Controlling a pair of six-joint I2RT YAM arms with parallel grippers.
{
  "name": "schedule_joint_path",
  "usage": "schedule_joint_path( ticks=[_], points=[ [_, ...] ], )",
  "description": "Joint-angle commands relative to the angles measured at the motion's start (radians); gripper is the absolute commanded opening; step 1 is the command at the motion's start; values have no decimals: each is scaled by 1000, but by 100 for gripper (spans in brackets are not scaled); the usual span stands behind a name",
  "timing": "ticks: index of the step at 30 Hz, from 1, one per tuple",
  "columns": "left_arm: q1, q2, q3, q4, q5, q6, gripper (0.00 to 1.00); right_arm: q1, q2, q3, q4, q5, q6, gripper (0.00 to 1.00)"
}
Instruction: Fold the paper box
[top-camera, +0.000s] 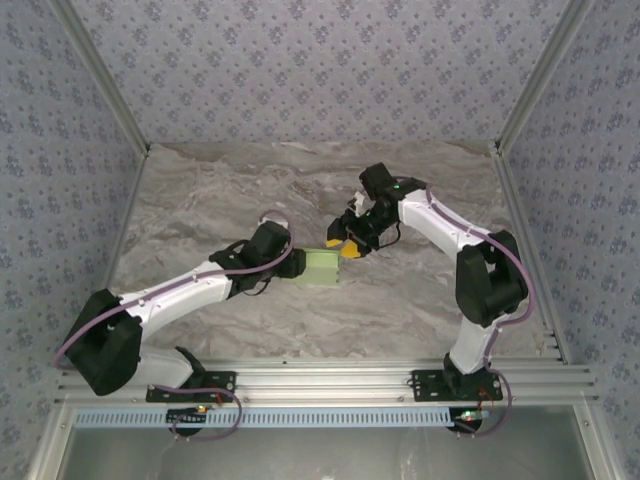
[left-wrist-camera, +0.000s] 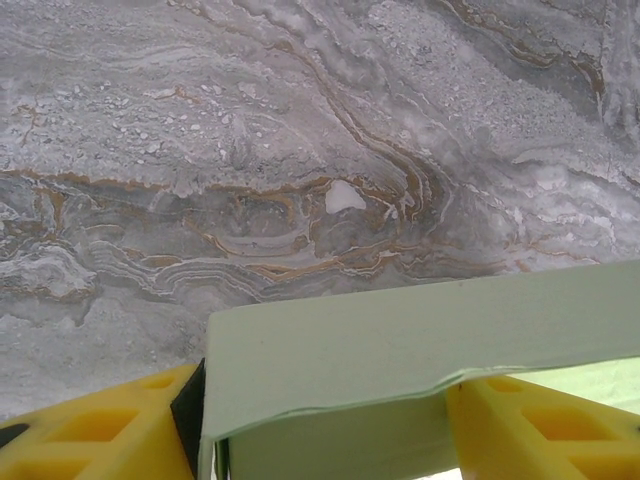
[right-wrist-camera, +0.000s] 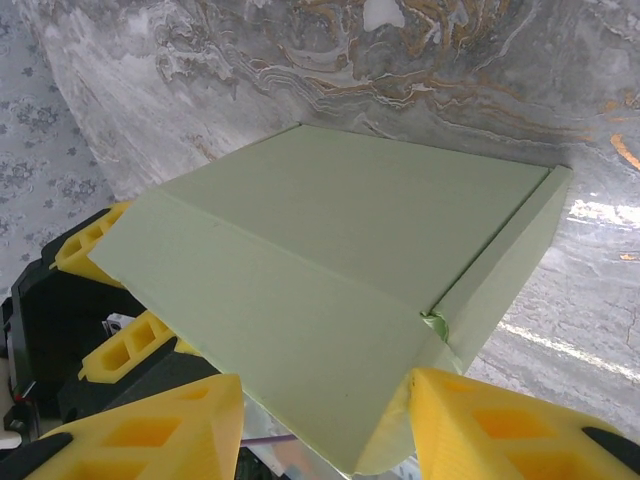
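The paper box (top-camera: 322, 265), a pale green card form raised into a shallow shell, sits near the middle of the tabletop (top-camera: 200, 200) between the two arms. We cannot tell whether its underside rests on the surface or hangs just off it. In the right wrist view its broad top panel (right-wrist-camera: 350, 210) slopes into a creased flap (right-wrist-camera: 270, 340) toward the camera, and an end wall (right-wrist-camera: 500, 260) stands upright on the right. We read the left gripper (left-wrist-camera: 320, 410) as clamped across the opposite end of the box. One dark pad (left-wrist-camera: 188, 405) presses a side wall, and the opposite finger (left-wrist-camera: 540, 420) meets the other side beneath the overhanging card. We judge this an anchoring hold that would stop the shell from sliding. The right gripper (right-wrist-camera: 328, 385) straddles the free edge of the flap at a middling spread, with one finger (right-wrist-camera: 500, 430) against the box's corner; we cannot tell whether it pinches the card. We judge this placement suited to pressing the flap down or tucking it in. Outward, bare tabletop lies on every side of the box, and the patterned walls (top-camera: 60, 150) stand well apart. The tightest room is between the two grippers themselves, which face each other across the box.
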Motion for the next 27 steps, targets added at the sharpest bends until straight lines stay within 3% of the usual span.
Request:
schedule_joint_path(
  ticks=[1, 11, 18, 27],
  points=[
    [-15, 15, 22, -19, 4, 23, 63, 12, 18, 26, 12, -70, 42, 47],
    [-23, 18, 20, -30, -12, 28, 64, 9, 48, 33, 50, -132, 122, 47],
    [-23, 18, 12, -38, -29, 18, 64, 6, 60, 30, -30, -38, -47, 54],
    [-24, 16, 7, -39, -32, 19, 64, 23, 48, 5, -20, 12, -54, 53]
  ],
)
